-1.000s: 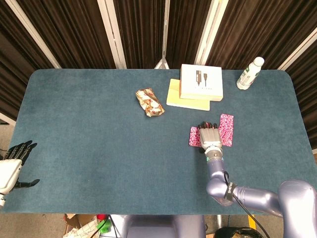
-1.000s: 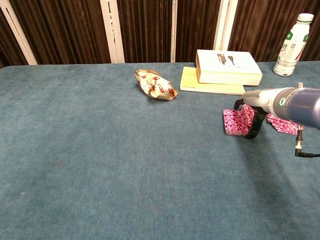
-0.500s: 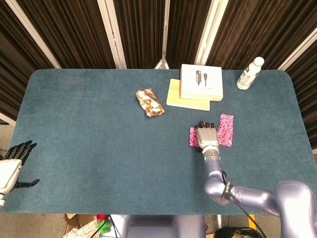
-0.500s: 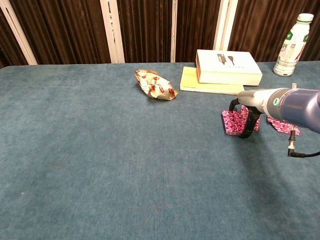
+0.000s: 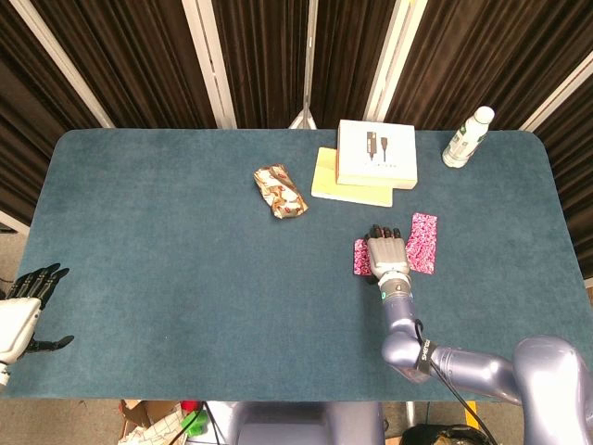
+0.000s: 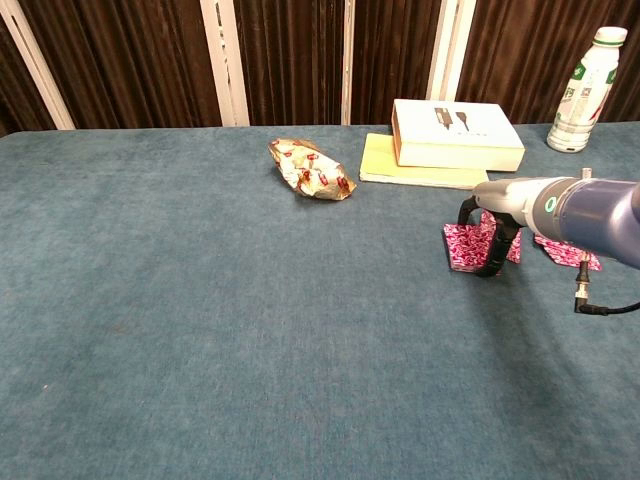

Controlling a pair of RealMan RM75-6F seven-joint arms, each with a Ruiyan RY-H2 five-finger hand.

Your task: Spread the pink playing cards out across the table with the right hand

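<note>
Off the table's point(image 5: 185, 278) front left corner the left hand point(image 5: 23, 311) hangs with fingers spread, holding nothing. A crumpled wrapper point(image 5: 280, 192) lies toward the back edge, stacked boxes point(image 5: 375, 153) beside it. Right of centre, the right hand point(image 5: 387, 255) presses its downturned fingers onto the pink playing cards point(image 5: 422, 243), gripping none. A bottle point(image 5: 467, 136) stands at the back right corner.

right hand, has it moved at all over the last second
Yes. In the head view the right hand has slid slightly left and toward the yellow book, on the pink playing cards.
</note>
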